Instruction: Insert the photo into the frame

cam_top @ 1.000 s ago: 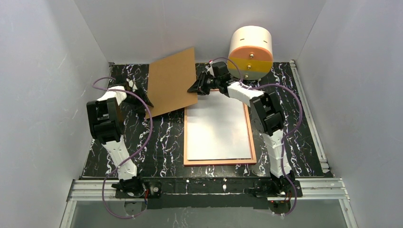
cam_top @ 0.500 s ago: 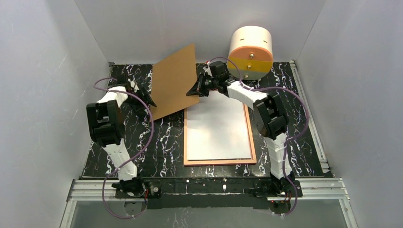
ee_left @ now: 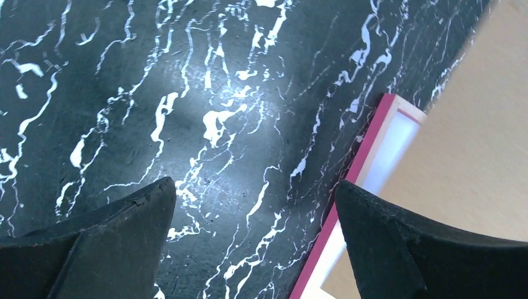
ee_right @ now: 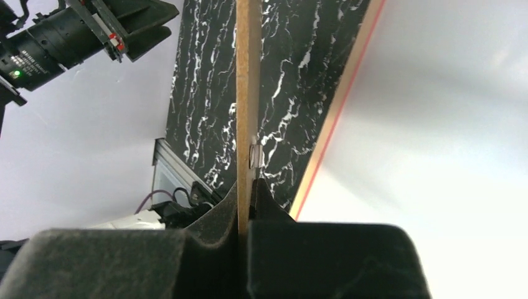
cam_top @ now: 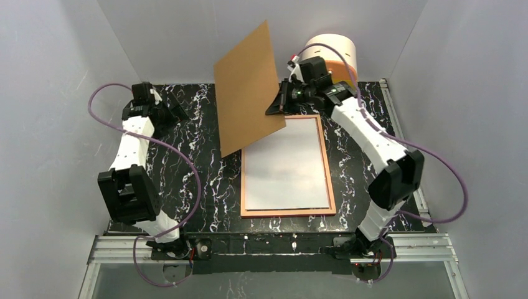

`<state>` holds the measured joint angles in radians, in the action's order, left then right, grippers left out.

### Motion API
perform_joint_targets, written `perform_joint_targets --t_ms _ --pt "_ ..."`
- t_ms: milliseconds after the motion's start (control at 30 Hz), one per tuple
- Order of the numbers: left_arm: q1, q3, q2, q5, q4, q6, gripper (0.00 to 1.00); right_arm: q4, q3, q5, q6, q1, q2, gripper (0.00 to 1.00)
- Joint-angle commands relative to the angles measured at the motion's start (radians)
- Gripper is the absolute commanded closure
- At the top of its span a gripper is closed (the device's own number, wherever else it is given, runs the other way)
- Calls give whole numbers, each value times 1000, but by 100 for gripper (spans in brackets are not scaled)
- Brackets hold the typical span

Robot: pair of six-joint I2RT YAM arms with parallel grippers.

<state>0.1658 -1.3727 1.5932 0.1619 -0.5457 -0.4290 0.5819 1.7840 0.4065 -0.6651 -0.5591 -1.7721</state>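
Cardboard backing (cam_top: 249, 87) in right gripper's (cam_top: 278, 106) grip

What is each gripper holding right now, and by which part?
Right gripper: shut on the flat brown cardboard backing board, pinching its thin edge near the lower corner. Left gripper: open, holding nothing.

The backing board (cam_top: 249, 87) hides one far corner of the frame (cam_top: 286, 212) and the photo (cam_top: 289, 168).
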Motion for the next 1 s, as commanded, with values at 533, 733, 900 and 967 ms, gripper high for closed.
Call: perform_joint_targets --t_ms 533,733,900,967 --pt "-193 83 -59 416 248 -316 2 795 231 -439 189 21 277 99" --pt "-355 63 -57 396 402 -510 2 797 164 -448 185 20 328 99" --pt "-498 -56 22 319 433 -584 2 785 156 -551 234 6 325 99" --pt "-543 -117 55 272 412 -594 2 753 145 -582 246 -10 324 99"
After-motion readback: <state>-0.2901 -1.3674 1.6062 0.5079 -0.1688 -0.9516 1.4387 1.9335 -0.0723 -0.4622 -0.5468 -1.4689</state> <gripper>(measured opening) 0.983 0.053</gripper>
